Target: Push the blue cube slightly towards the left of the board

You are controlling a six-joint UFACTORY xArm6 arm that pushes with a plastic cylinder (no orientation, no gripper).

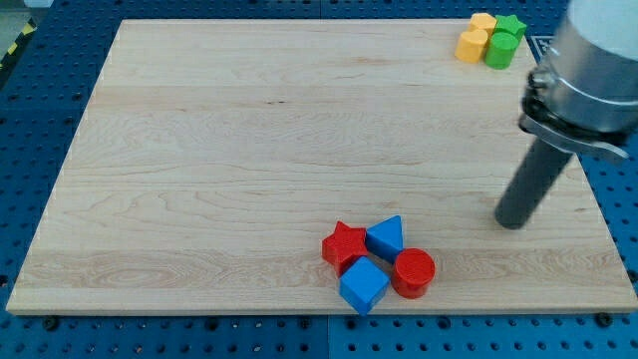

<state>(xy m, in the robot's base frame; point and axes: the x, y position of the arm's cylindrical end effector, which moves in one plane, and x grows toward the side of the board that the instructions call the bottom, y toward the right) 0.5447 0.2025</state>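
Observation:
The blue cube [364,285] lies near the view's bottom edge of the wooden board [249,150], at the bottom of a tight cluster. A red star [344,246] touches it at upper left, a blue triangular block [387,237] sits above it, and a red cylinder [414,273] is at its right. My tip [513,221] rests on the board well to the right of the cluster and slightly above it, apart from every block.
At the view's top right corner sit two yellow blocks [477,36] and two green blocks, a star [510,25] and a cylinder [501,50], bunched together. The arm's grey body [588,70] hangs over the board's right edge.

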